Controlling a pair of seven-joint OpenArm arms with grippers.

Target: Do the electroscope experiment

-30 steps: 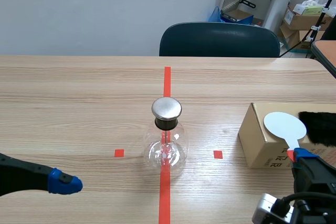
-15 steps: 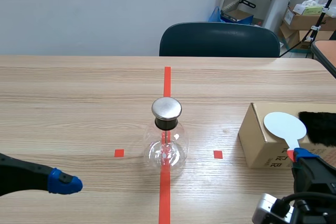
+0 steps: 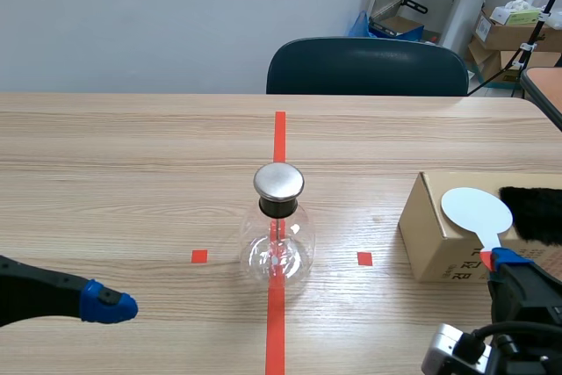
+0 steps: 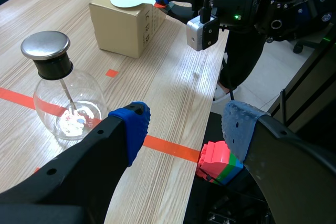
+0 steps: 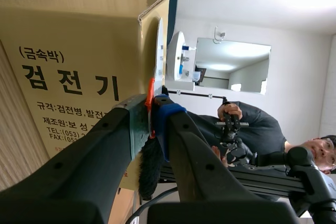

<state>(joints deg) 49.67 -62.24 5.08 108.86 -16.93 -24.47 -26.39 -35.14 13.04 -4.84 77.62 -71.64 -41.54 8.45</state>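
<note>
**benchrat:** Glass flask [image 3: 277, 248] with the steel cap [image 3: 278, 181] is your electroscope, dead centre on the table [image 3: 132, 155] in the scene view. Take it as the dial: the cardboard box [image 3: 430, 239] is at three o'clock, with the white paddle [image 3: 477, 211] lying on top and the black fur [image 3: 531, 214] just beside it. Your left gripper [image 3: 107, 305] hangs low around eight o'clock, well apart from the flask.

**wiretap:** And the left wrist view?

**benchrat:** That claw is partly open with nothing in it. The flask sits ahead at roughly ten o'clock from it, not between the fingers.

**wiretap:** Right wrist view?

**benchrat:** Your right gripper [image 5: 152, 109] is pinched narrow on the orange-red handle [image 5: 150, 94], and the disc is lying against the box top. So I'd call this the pick-up step, nothing charged yet. My guess for next: you lift the paddle clear, rub it on the fur, then carry it over toward the steel cap. Go easy near the glass, it looks tippy.
</note>
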